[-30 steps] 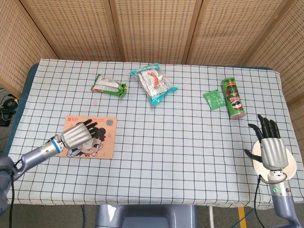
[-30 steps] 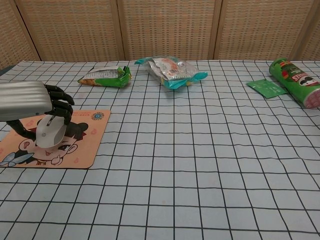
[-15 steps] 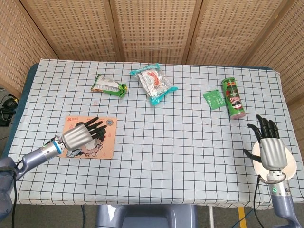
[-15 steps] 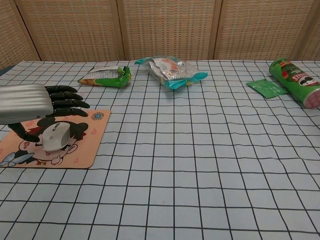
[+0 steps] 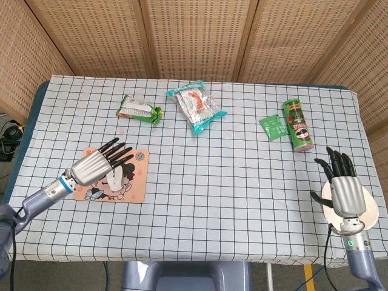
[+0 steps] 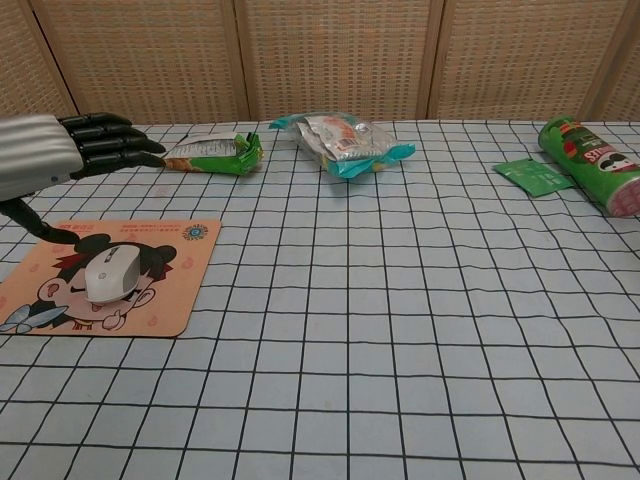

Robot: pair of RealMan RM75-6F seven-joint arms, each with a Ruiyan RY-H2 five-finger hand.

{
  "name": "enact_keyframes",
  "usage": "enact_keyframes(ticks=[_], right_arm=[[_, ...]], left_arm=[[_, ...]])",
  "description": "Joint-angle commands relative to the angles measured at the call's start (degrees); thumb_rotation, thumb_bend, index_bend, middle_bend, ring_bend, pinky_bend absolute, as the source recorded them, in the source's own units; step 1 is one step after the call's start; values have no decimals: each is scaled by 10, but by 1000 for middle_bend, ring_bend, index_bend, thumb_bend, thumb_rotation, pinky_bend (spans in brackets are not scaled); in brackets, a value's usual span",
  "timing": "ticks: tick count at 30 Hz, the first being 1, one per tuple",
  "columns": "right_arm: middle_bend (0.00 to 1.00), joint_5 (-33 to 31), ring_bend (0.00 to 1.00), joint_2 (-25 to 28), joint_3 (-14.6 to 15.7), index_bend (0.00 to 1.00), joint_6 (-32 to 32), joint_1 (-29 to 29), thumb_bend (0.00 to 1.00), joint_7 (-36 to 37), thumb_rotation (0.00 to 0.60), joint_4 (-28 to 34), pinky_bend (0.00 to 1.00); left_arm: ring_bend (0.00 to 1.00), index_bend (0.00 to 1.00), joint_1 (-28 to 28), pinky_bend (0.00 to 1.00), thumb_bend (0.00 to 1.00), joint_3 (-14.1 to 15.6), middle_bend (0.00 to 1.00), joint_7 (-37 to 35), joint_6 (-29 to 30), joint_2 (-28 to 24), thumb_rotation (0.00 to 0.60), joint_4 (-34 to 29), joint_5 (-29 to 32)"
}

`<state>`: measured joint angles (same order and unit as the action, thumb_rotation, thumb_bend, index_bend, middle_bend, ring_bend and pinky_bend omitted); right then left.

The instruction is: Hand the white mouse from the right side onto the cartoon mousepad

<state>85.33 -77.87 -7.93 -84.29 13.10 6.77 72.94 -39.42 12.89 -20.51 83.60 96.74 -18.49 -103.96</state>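
The white mouse (image 6: pixel 110 272) lies on the cartoon mousepad (image 6: pixel 178 300), over the printed face, with nothing touching it. My left hand (image 6: pixel 60 155) hovers above and behind it, fingers stretched out and apart, holding nothing. In the head view the left hand (image 5: pixel 97 165) covers the pad's left part (image 5: pixel 137 182), and the mouse (image 5: pixel 113 179) peeks out beside its fingers. My right hand (image 5: pixel 344 189) sits at the table's right front edge with its fingers spread and empty. The chest view does not show it.
A green snack pack (image 5: pixel 139 110) and a teal-edged bag (image 5: pixel 197 108) lie at the back. A green can (image 5: pixel 298 125) lies on its side beside a green sachet (image 5: pixel 273 127) at the right. A white round disc (image 5: pixel 371 209) sits under the right hand.
My left hand let go of the mouse on the pad, spread its fingers and rose up and away from it. The right hand has stayed put.
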Motion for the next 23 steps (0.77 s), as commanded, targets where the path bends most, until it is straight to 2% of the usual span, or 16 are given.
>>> enact_keyframes(ticks=[1,4,7,9,12,18,23], right_arm=[[70,1,0,1,3,241,4,1,179,-7,600,1,20],[56,2,0,4,6,236,9,1,178,-13,600,6,5],[36,5,0,8,12,229,17,2,178,-24,600,12,0],[20,6,0,12,18,220,27,4,178,-37,600,19,0],[2,7,0,18,24,207,37,5,178,-48,600,32,0],[0,15,0,28,35,181,45,6,177,-60,600,56,0],[0,19,0,32,40,157,47,4,177,-63,600,66,0]], left_arm=[[0,7,33,0,127,-47,0,8,24,-26,600,-86,53],[0,31,58,0,120,-66,0,67,25,-57,600,-200,82],[0,33,97,0,107,-80,0,148,16,-99,600,-363,126],[0,27,134,0,97,-92,0,230,19,-130,600,-508,174],[0,4,178,0,88,-101,0,310,47,-145,600,-635,216],[0,0,242,0,72,-96,0,373,91,-144,600,-747,251],[0,0,268,0,68,-93,0,392,116,-145,600,-756,234]])
